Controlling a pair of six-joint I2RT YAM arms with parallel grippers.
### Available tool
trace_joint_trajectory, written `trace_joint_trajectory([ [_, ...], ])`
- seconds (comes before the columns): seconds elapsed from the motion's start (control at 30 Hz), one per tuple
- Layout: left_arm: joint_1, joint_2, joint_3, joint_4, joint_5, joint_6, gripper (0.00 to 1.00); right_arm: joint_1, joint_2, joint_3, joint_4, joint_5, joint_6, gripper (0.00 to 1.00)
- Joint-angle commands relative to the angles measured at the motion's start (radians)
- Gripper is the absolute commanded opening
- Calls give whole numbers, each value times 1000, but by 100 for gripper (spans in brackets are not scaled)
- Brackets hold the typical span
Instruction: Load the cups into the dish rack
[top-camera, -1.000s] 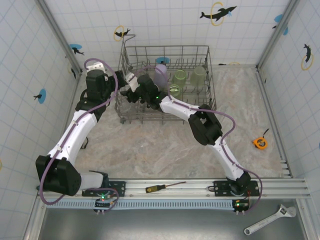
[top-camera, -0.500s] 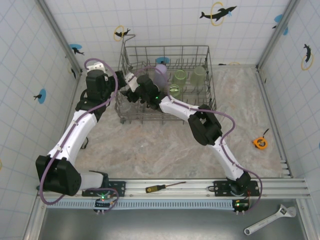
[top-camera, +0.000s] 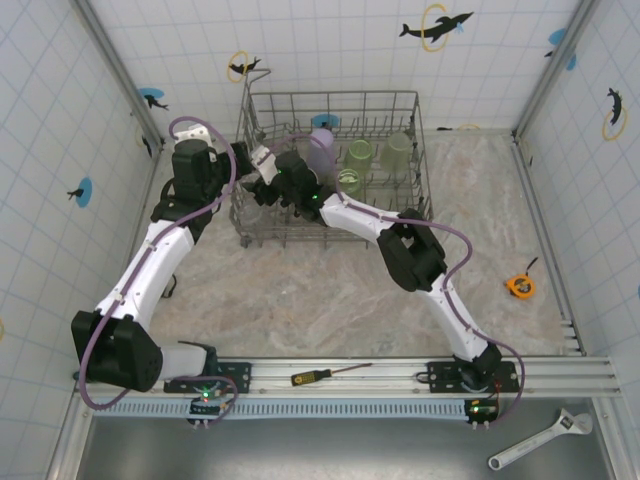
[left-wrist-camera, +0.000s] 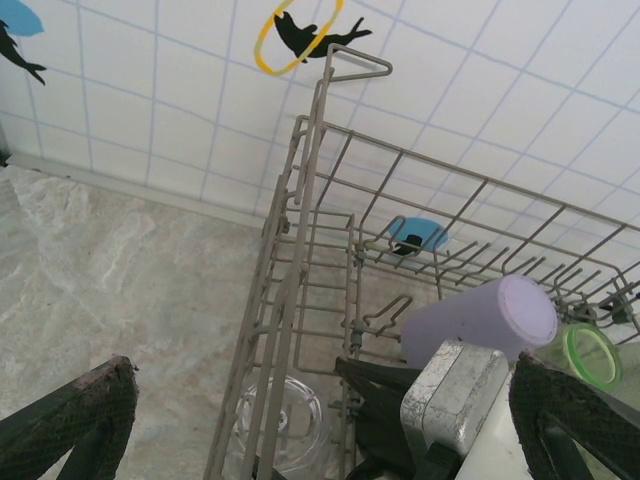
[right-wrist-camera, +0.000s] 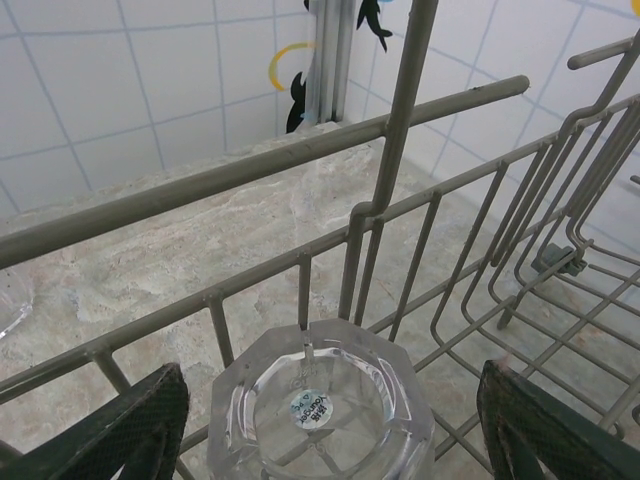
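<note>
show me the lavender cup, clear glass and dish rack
lavender cup (left-wrist-camera: 475, 322), left wrist view, on its side wall
clear glass (right-wrist-camera: 318, 405), right wrist view, on its base
dish rack (top-camera: 330, 95), top external view, on its far rim

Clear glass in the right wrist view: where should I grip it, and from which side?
Grip the clear glass across its faceted sidewalls just below the upturned base, coming straight down. It appears to stand base-up, dish rack wires crowd its far side, and the open right gripper straddles it.
</note>
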Motion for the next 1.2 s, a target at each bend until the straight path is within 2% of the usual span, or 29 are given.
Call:
trace_joint_trajectory([
  [0.0, 9, -20, -13, 9, 12, 0, 98, 10, 3, -51, 44, 5, 5, 79],
  [0.27, 10, -24, -11, 11, 15, 2, 98, 11, -50, -54, 54, 9, 36, 93],
  [0.47, 11, -30, -8, 6, 16, 2, 98, 7, -144, -102, 60, 46, 31, 99],
  [0.7, 12, -39, -8, 8, 18, 0, 98, 2, -255, -212, 92, 71, 53, 100],
  [0.93, 12, -50, -20, 21, 24, -16, 98, 0, -320, -241, 56, 78, 67, 100],
  [1.17, 15, -43, -24, 23, 7, -22, 98, -11, -371, -248, -16, 136, 37, 100],
])
